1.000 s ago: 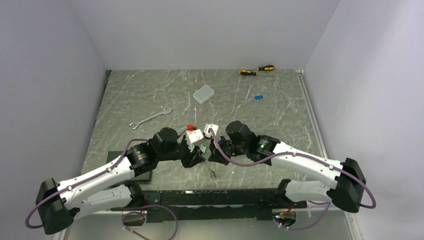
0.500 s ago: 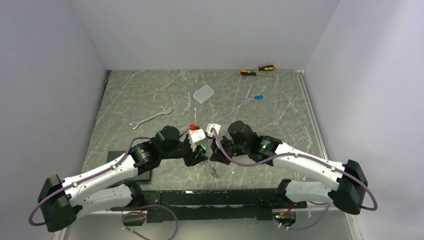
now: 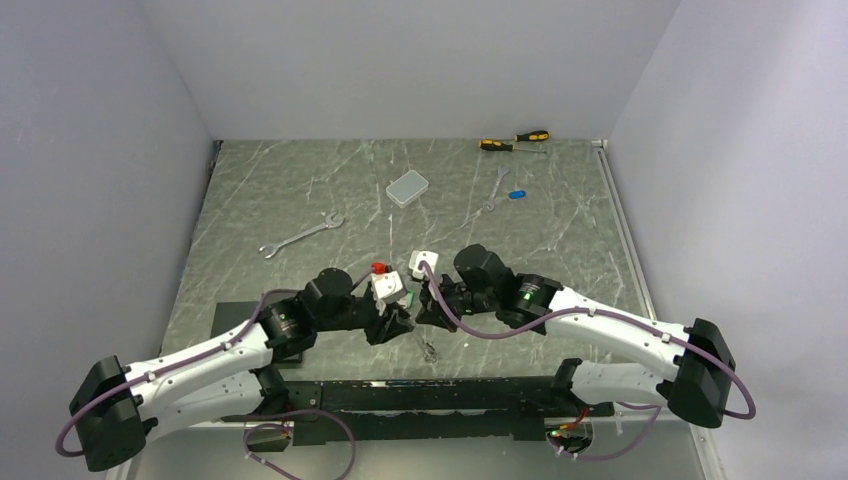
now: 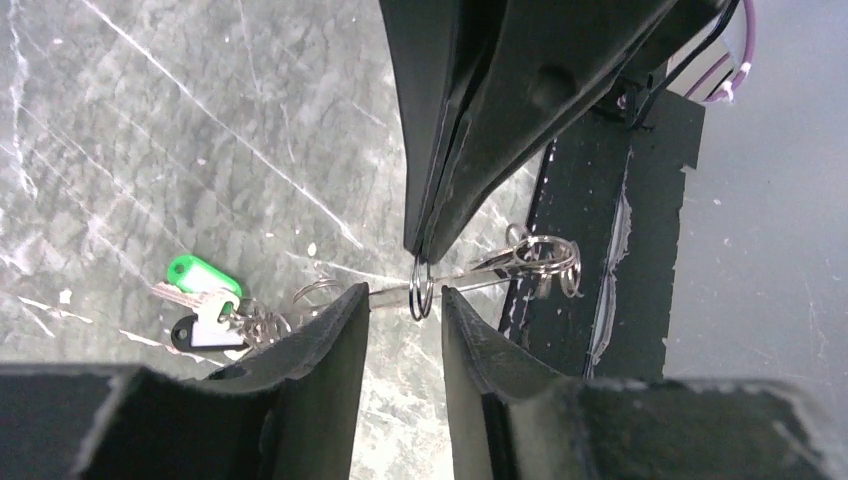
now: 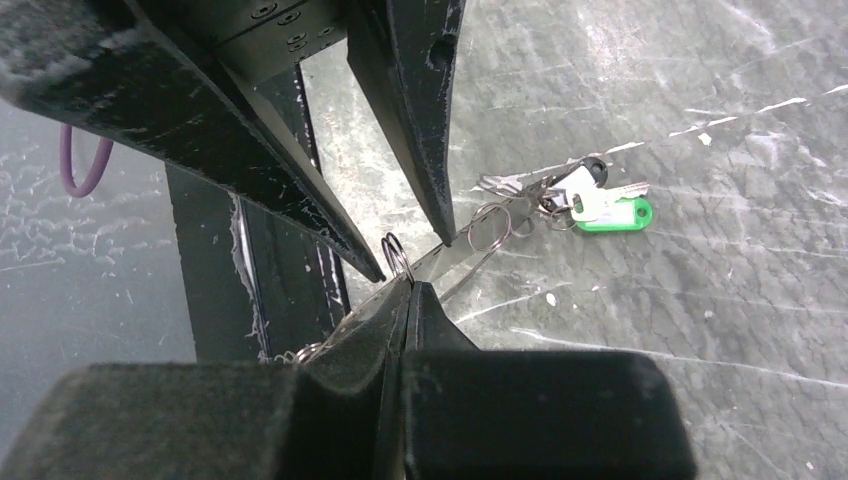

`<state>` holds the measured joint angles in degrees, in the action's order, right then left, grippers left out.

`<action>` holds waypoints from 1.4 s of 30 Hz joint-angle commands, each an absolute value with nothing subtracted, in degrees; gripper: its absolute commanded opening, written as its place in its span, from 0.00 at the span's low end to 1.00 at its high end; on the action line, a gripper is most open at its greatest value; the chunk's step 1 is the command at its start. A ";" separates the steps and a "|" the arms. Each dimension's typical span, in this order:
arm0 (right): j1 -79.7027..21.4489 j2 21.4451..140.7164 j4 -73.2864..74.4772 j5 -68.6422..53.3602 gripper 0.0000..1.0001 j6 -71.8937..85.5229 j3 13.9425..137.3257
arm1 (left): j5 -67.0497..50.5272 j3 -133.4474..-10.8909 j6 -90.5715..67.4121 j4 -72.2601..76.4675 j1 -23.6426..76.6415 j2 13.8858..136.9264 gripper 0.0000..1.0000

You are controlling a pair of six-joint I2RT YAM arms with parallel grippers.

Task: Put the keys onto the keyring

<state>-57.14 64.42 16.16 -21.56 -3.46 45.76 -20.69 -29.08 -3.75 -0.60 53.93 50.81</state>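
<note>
Green and black plastic heads mark two keys (image 4: 200,300), bunched with a white tag just in from the middle of the counter's near edge. From them the keyring (image 4: 540,258) stretches toward the black rail (image 4: 600,250) at that edge. It is thin, silvery wire with small split rings strung along it and a cluster at the rail end. Whether those keys are threaded on, you cannot tell. Your left gripper (image 4: 405,295) is partly open, its fingers on either side of one small ring. Your right gripper (image 5: 405,290) is closed tight, pinching that same ring at its tips. A blue key (image 3: 516,195) lies well apart toward the far right corner, just beside a wrench (image 3: 497,188).
</note>
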 commanded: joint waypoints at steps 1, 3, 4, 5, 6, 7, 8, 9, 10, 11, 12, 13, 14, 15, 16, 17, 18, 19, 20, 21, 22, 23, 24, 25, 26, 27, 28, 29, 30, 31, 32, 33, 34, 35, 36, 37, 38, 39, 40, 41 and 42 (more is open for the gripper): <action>-57.13 62.81 11.51 -21.98 0.00 -4.13 46.49 | -22.67 -27.93 -5.38 3.13 54.05 50.45 0.36; -57.13 62.84 11.64 -21.81 0.00 -4.13 46.62 | -23.25 -27.65 -5.45 3.46 54.06 50.30 0.34; -57.13 62.84 11.73 -21.80 0.00 -4.13 46.59 | -23.22 -27.56 -5.45 3.49 54.05 50.16 0.33; -57.13 62.78 11.69 -21.83 0.00 -4.13 46.58 | -23.06 -27.47 -5.45 3.45 54.05 49.96 0.32; -57.13 62.69 11.65 -21.88 0.00 -4.13 46.51 | -22.91 -27.45 -5.45 3.43 54.05 49.74 0.31; -57.13 62.71 11.61 -21.84 0.00 -4.13 46.42 | -22.86 -27.46 -5.45 3.43 54.06 49.53 0.31; -57.13 62.68 11.60 -21.88 0.00 -4.06 46.45 | -22.92 -27.43 -5.38 3.48 54.05 49.22 0.30; -57.13 62.73 11.56 -21.88 0.00 -4.04 46.41 | -23.01 -27.47 -5.36 3.53 54.10 48.96 0.29; -57.13 62.85 11.66 -21.88 0.00 -4.04 46.41 | -22.88 -27.43 -5.36 3.58 54.06 48.77 0.29; -57.13 62.84 11.61 -22.01 0.00 -4.03 46.43 | -22.78 -27.53 -5.28 3.49 54.05 48.62 0.28; -57.13 62.91 11.69 -22.16 0.00 -4.04 46.47 | -22.57 -27.89 -5.19 3.39 54.10 48.56 0.28; -57.13 63.00 11.69 -22.22 0.00 -4.04 46.53 | -22.21 -28.21 -5.30 3.20 54.06 48.74 0.28; -57.13 62.97 11.69 -22.30 0.00 -4.04 46.50 | -21.82 -28.50 -5.47 3.00 54.05 48.96 0.28; -57.13 62.96 11.67 -22.31 0.00 -4.04 46.56 | -21.71 -28.74 -5.41 2.89 54.05 49.22 0.28; -57.13 62.97 11.64 -22.28 0.00 -4.04 46.51 | -21.83 -28.94 -5.18 2.88 54.05 49.53 0.28; -57.13 63.09 11.68 -22.23 0.00 -4.04 46.50 | -22.07 -29.07 -5.11 2.87 54.05 49.89 0.28; -57.13 63.14 11.73 -22.11 0.00 -4.04 46.54 | -22.18 -29.13 -4.99 3.04 54.05 50.32 0.28; -57.13 63.19 11.84 -22.07 0.00 -4.04 46.60 | -22.22 -29.17 -4.93 3.27 54.05 50.74 0.26; -57.13 63.24 11.91 -22.06 0.00 -4.04 46.66 | -22.23 -29.27 -4.99 3.44 54.05 51.05 0.24; -57.13 63.28 11.95 -22.10 0.00 -4.04 46.67 | -22.30 -29.34 -5.01 3.61 54.07 51.33 0.21; -57.13 63.31 11.93 -22.19 0.00 -4.04 46.63 | -22.32 -29.47 -5.01 3.75 54.06 51.53 0.18; -57.13 63.25 11.87 -22.23 0.00 -4.04 46.59 | -22.39 -29.59 -5.13 3.92 54.05 51.63 0.14; -57.13 63.28 11.87 -22.19 0.00 -4.04 46.58 | -22.60 -29.73 -5.18 3.97 54.10 51.67 0.12; -57.13 63.23 11.87 -22.23 0.00 -4.04 46.56 | -22.71 -29.83 -5.04 4.00 54.06 51.68 0.11; -57.13 63.22 11.87 -22.24 0.00 -4.04 46.57 | -22.94 -29.99 -4.95 3.97 54.10 51.60 0.12; -57.14 63.20 11.93 -22.24 0.00 -4.12 46.58 | -23.16 -30.16 -4.86 3.72 54.06 51.52 0.14; -57.13 63.19 11.95 -22.21 0.00 -4.13 46.59 | -23.24 -30.33 -4.73 3.36 54.05 51.38 0.17; -57.13 63.19 11.94 -22.23 0.00 -4.13 46.61 | -23.33 -30.65 -4.62 2.86 54.05 51.27 0.20; -57.13 63.19 11.95 -22.17 0.00 -4.13 46.67 | -23.44 -30.93 -4.39 2.21 54.05 51.06 0.23; -57.13 63.22 11.95 -22.15 0.00 -4.13 46.62 | -23.53 -31.28 -4.06 1.49 54.05 50.89 0.25; -57.13 63.20 11.87 -22.15 0.00 -4.10 46.63 | -23.49 -31.51 -3.97 0.89 54.10 50.58 0.27; -57.13 63.19 11.94 -22.15 0.00 -4.13 46.69 | -23.47 -31.68 -4.03 0.58 54.08 50.36 0.28; -57.13 63.22 12.00 -22.15 0.00 -4.06 46.70 | -23.59 -31.59 -4.04 0.39 54.06 50.10 0.29; -57.13 63.20 12.04 -22.08 0.00 -4.11 46.70 | -23.72 -31.45 -4.09 0.31 54.05 49.84 0.28; -57.12 63.19 12.04 -22.06 0.00 -4.11 46.73 | -23.61 -31.40 -4.24 0.22 54.05 49.56 0.27; -57.13 63.16 12.04 -22.06 0.00 -4.06 46.70 | -23.50 -31.30 -4.30 0.18 54.05 49.41 0.27; -57.13 63.13 11.96 -22.14 0.00 -4.12 46.72 | -23.47 -31.22 -4.31 0.22 54.05 49.32 0.27; -57.11 63.12 11.95 -22.21 0.00 -4.12 46.68 | -23.61 -31.22 -4.24 0.38 54.10 49.31 0.27; -57.13 63.23 11.95 -22.16 0.00 -4.09 46.67 | -23.89 -31.20 -4.00 0.57 54.06 49.43 0.27; -57.13 63.22 12.00 -22.14 0.00 -4.11 46.76 | -23.98 -31.27 -3.82 0.75 54.10 49.52 0.26; -57.13 63.20 12.04 -22.15 0.00 -4.13 46.85 | -23.99 -31.35 -3.60 0.85 54.06 49.71 0.25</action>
